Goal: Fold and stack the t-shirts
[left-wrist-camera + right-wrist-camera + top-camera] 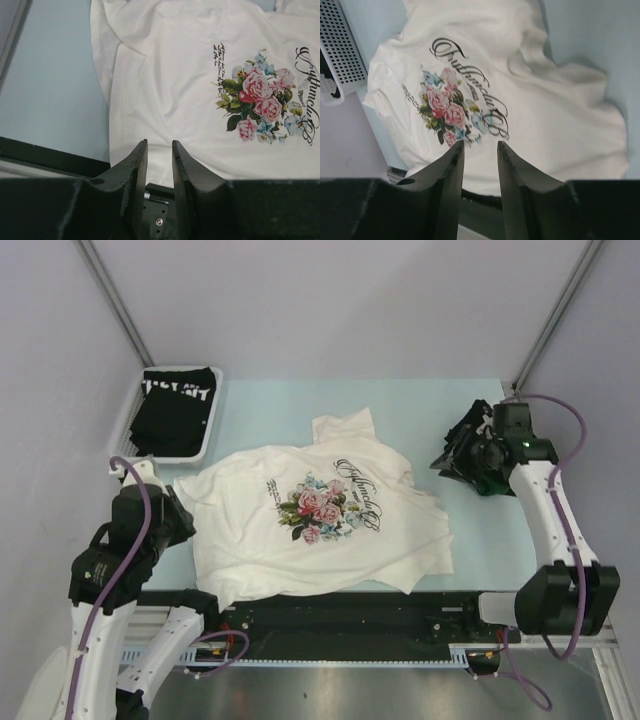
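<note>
A white floral t-shirt (330,530) lies spread and rumpled mid-tabletop (430,410); a black lettered t-shirt (175,410) sits in the basket (122,420). The left jaws and right jaws flank the white one, slightly parted, empty.

Count: one white floral tee (320,540), one lettered black tee (176,408), one dark cloth heap (456,456), one mesh basket (212,426).

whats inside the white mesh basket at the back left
A folded black t-shirt with white lettering lies in the basket, filling most of it. Anything beneath that shirt is covered, so whether more shirts are stacked under it cannot be seen.
</note>
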You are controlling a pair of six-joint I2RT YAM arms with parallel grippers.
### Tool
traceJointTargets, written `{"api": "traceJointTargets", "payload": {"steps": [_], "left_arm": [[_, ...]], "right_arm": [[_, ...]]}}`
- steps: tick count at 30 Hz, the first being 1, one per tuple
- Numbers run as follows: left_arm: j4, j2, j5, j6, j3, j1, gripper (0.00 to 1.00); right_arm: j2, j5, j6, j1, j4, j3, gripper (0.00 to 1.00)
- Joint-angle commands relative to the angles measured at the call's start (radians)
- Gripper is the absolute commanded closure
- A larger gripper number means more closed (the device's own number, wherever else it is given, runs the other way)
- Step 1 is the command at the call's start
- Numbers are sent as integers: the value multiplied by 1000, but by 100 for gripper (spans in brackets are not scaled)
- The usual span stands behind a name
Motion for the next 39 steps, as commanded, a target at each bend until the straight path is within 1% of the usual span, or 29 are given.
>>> {"api": "traceJointTargets", "payload": {"steps": [1,2,3,5,7,8,11,12,13,15,17,20,29,39], "left_arm": [[154,24,12,18,-47,-2,69],[168,27,21,16,-53,-2,69],[174,29,26,16,-56,-2,69],[179,32,33,12,-53,-2,69],[183,27,37,10,-55,-2,69],[182,23,38,8,-58,-2,69],[180,15,43,1,-62,-2,69],[177,14,49,-1,-61,-2,69],[177,12,53,-2,-61,-2,69],[173,12,64,-5,-61,-2,68],[171,15,67,-4,-59,-1,69],[168,27,73,-4,-53,-2,69],[160,55,78,-4,-38,-2,69],[176,70,116,16,-45,-2,68]], "right_arm": [[157,-18,9,68,421,26,63],[186,-21,11,73,516,41,63],[255,-15,3,87,558,52,63],[323,-8,-14,94,639,112,64],[431,-6,-41,110,675,162,64],[473,-23,-52,114,702,220,64],[617,-32,-106,143,692,323,62],[646,-28,-120,153,681,391,62],[710,-29,-136,174,670,431,62],[766,-29,-175,192,655,520,62],[839,-40,-189,209,664,560,61],[909,-40,-198,223,678,614,61],[973,-25,-244,229,716,631,60],[1027,-6,-285,229,764,638,59]]}}
